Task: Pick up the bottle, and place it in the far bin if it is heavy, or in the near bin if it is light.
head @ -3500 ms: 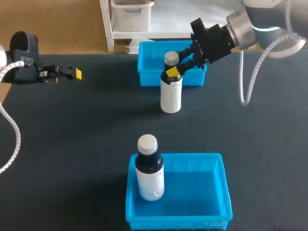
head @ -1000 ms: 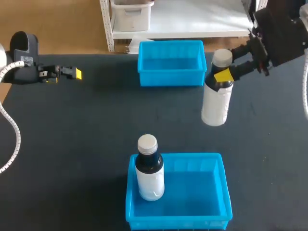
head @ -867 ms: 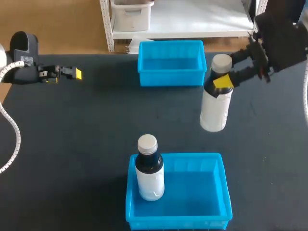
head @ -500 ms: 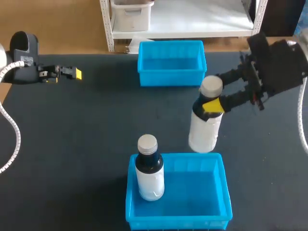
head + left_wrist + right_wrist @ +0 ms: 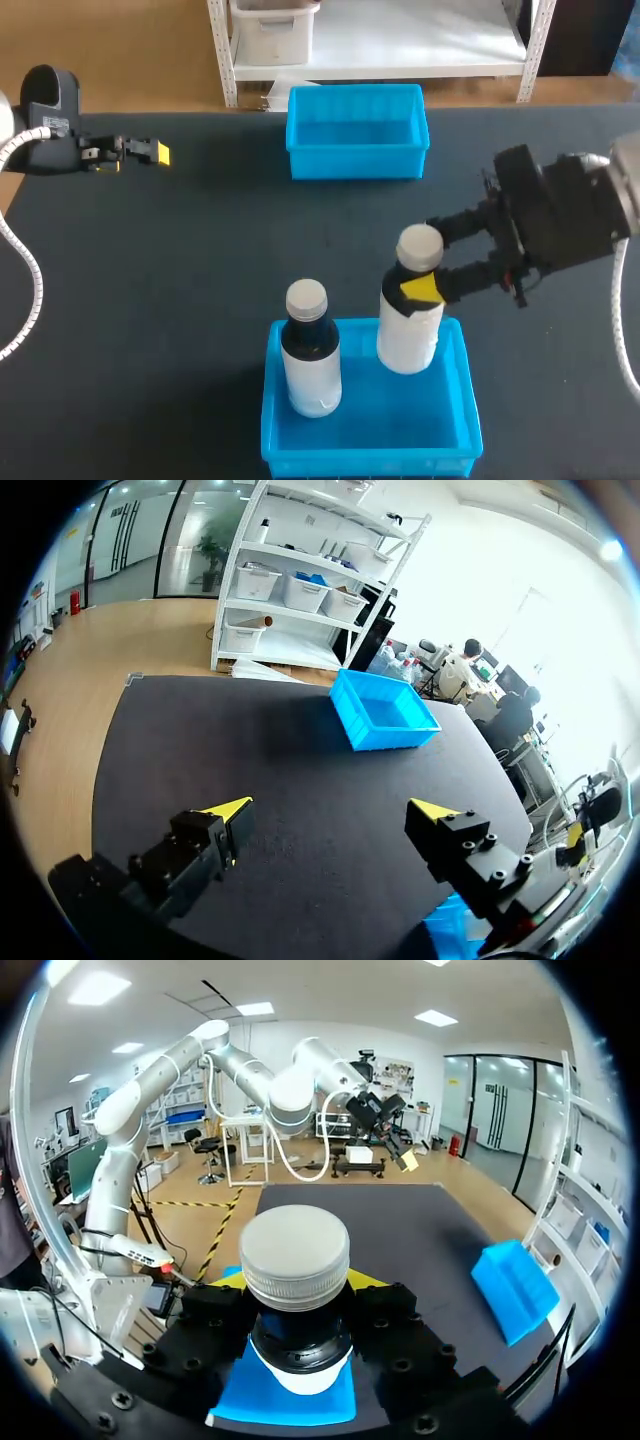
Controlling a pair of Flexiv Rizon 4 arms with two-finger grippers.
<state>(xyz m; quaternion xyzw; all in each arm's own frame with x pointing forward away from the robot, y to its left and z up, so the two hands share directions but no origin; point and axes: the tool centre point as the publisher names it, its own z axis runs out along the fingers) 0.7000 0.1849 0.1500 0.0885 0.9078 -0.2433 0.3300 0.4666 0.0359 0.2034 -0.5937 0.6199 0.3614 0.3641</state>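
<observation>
A white bottle (image 5: 408,330) with a dark neck and a pale cap hangs upright over the far right part of the near blue bin (image 5: 466,410). My right gripper (image 5: 424,283) is shut on its neck, coming in from the right. In the right wrist view the bottle's cap (image 5: 295,1254) stands between the fingers of the right gripper (image 5: 297,1295), and the near bin (image 5: 285,1392) shows blue below it. The far blue bin (image 5: 356,148) at the table's back holds nothing that I can see. My left gripper (image 5: 140,153) rests open at the far left; nothing is between the fingers of the left gripper (image 5: 330,815) in its own view.
A second bottle (image 5: 310,352) of the same kind stands upright in the left half of the near bin, close beside the held one. Dark table surface lies between the two bins. The far bin (image 5: 385,710) lies ahead of the left gripper.
My right arm has carried the bottle from beside the far bin toward me and a little right, up over the near bin. The left arm has kept still.
</observation>
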